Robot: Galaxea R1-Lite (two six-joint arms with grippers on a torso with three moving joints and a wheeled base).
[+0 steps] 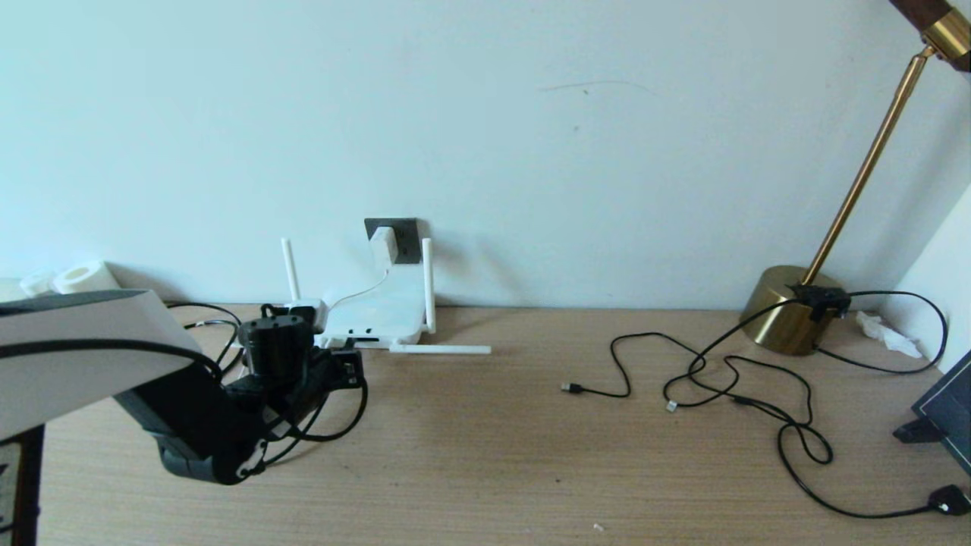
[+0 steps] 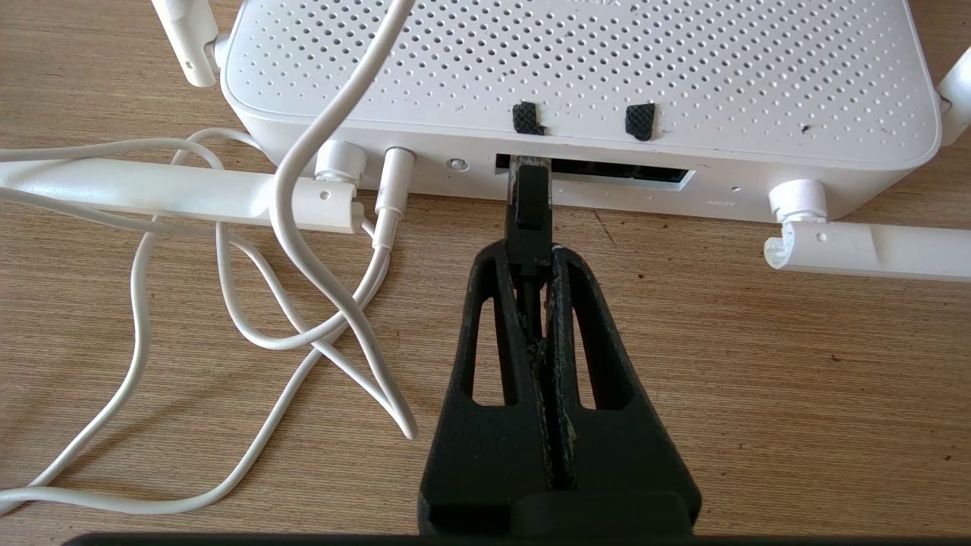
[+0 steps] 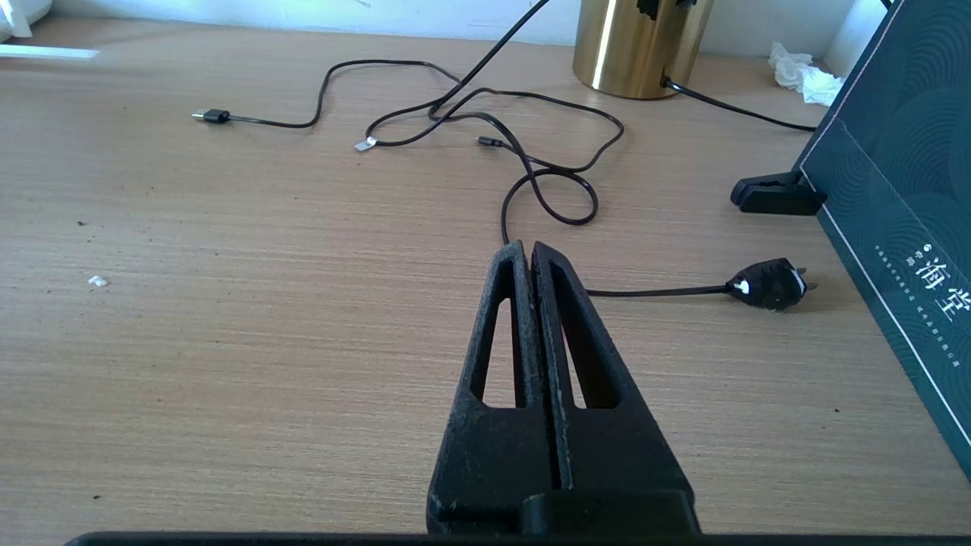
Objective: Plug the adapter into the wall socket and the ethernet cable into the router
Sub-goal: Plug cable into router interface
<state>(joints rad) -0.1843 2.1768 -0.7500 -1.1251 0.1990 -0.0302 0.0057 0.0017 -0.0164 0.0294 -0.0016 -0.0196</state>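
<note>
The white router (image 1: 379,311) lies flat against the wall, one antenna (image 1: 440,349) lying on the desk. Above it, the white adapter (image 1: 383,244) sits in the dark grey wall socket (image 1: 410,241), its thin white cord (image 2: 303,189) running down to the router (image 2: 576,68). My left gripper (image 2: 529,258) is shut on the black plug of the ethernet cable (image 2: 529,208). The plug's tip is at the left end of the router's dark port slot (image 2: 607,173). White cables loop beside my left gripper (image 1: 349,369). Low over bare desk, my right gripper (image 3: 529,250) is shut on nothing.
A brass lamp base (image 1: 793,307) stands at the back right, with tangled black cables (image 1: 728,379) and a black mains plug (image 3: 770,283) spread on the desk. A dark box (image 1: 948,409) leans at the right edge. White rolls (image 1: 83,277) sit at the far left.
</note>
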